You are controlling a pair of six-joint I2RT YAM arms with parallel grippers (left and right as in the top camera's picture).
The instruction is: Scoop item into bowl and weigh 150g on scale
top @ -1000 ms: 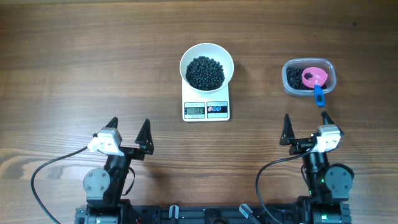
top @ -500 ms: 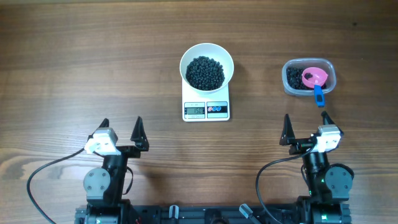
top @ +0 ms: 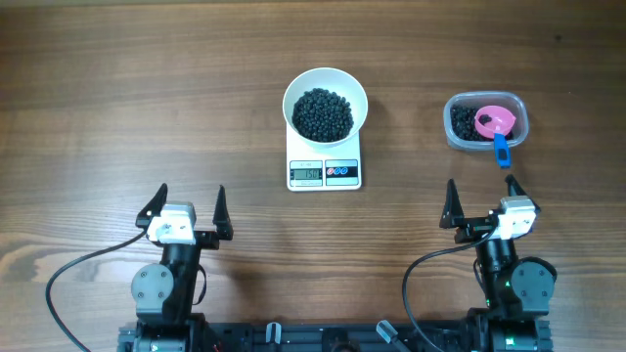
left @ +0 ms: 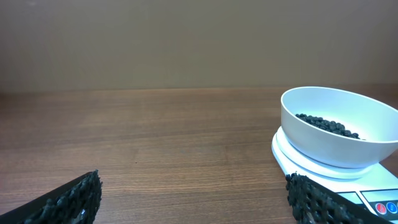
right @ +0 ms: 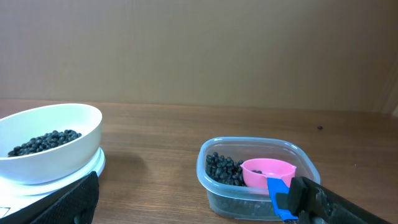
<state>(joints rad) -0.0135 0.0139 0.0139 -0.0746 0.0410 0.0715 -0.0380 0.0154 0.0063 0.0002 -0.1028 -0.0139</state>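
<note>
The white bowl sits on the scale, filled with black beans. More of the item lies in a clear tub to the right, around a pink scoop with a blue handle. My left gripper stands open near the front left, empty. My right gripper is open and empty just in front of the tub. The left wrist view has the bowl and scale ahead on the right. In the right wrist view the tub and scoop are close ahead, the bowl left.
The scale's display and small coloured buttons face the front edge. Bare wooden table spreads left of the scale and between the two arms. Cables loop beside both arm bases.
My left gripper has swung to the left and squared up to face straight ahead, still open. The right arm, bowl, scale and tub have not moved.
</note>
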